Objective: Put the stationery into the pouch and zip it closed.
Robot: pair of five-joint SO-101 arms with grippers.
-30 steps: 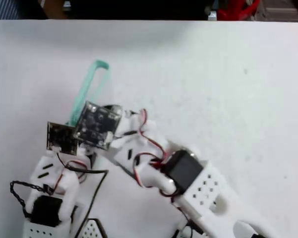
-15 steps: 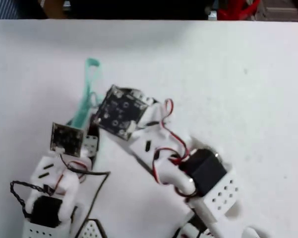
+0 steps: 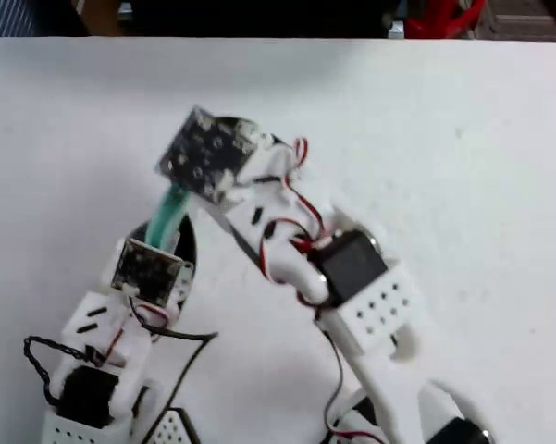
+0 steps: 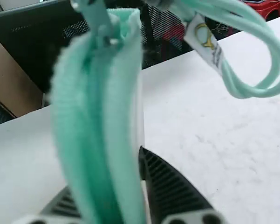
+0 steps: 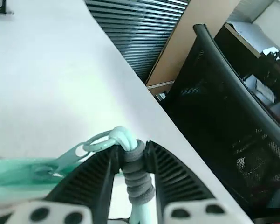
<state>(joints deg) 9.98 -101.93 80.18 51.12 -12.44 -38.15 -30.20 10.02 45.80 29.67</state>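
the right gripper (image 5: 130, 156), clamped on the zipper's pull cord (image 5: 133, 179), is drawing away from the left gripper (image 4: 107, 196) — a second ago it was sitting just beside it, and now it is hanging near the far end of the mint pouch (image 3: 171, 217). the left gripper is pinching the pouch's near end over the table (image 3: 444, 139), and the zipper teeth are looking meshed — closing is likely almost finishing.

High view: fixed overhead, looking down on white table (image 3: 463, 166). Left wrist view: hard against mint pouch (image 4: 98, 140), facing across table toward room. Right wrist view: close, low, facing mesh chair (image 5: 223, 107). Shared between wrist views: pouch, pull cord (image 4: 251, 65).
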